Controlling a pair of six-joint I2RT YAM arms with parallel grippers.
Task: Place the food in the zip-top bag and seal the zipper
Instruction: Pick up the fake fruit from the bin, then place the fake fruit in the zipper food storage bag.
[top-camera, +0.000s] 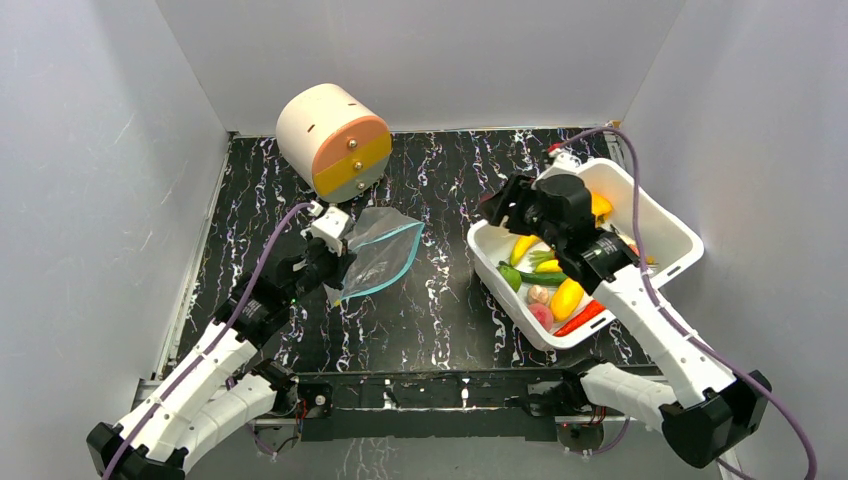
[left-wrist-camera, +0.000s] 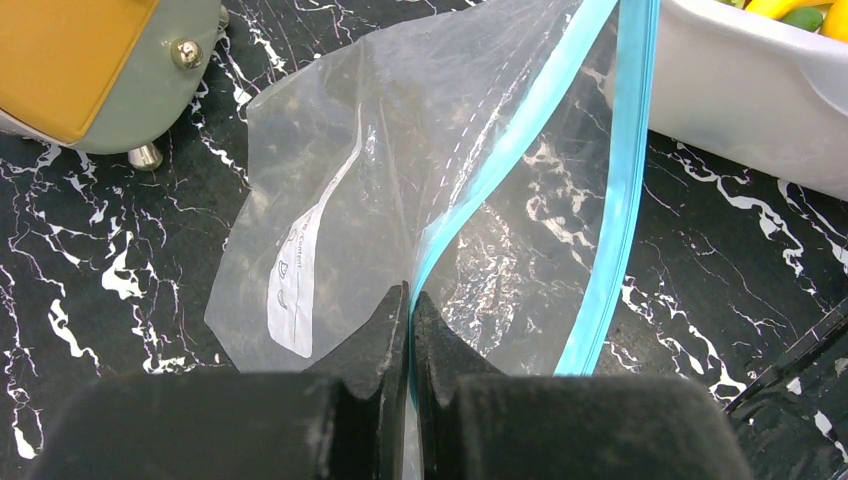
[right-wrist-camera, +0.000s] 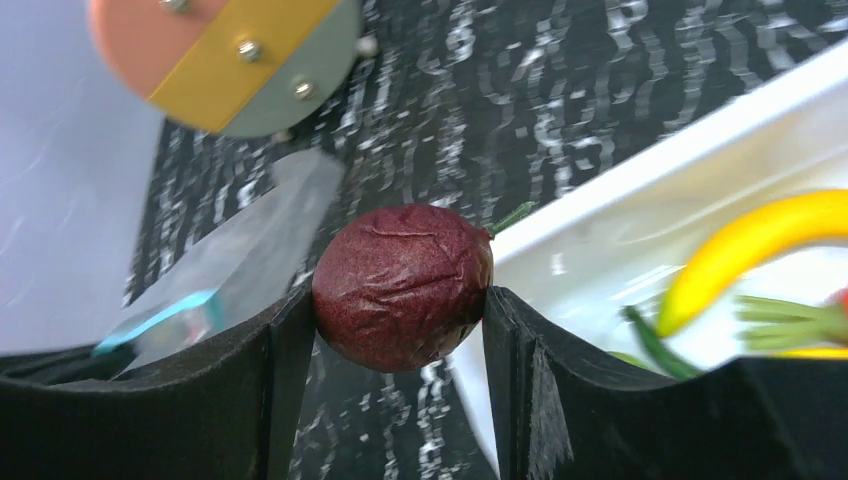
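While my left gripper (left-wrist-camera: 411, 302) pinches one lip of the zipper (left-wrist-camera: 625, 180), jaws nearly touching, the bag (top-camera: 383, 255) is held above the desk (top-camera: 440, 300) at 9 o'clock from centre. Its mouth gapes toward 3 o'clock. My right gripper (right-wrist-camera: 400, 300) clamps a wrinkled, dark red fruit (right-wrist-camera: 400, 262), jaws held apart by it, over the 10 o'clock corner of the tub (top-camera: 660, 225). Other food (top-camera: 565, 298) lies in the tub at 3 o'clock: bananas, cucumber, chili, pink pieces. A drum (top-camera: 335, 140) stands at 11 o'clock, near the bag.
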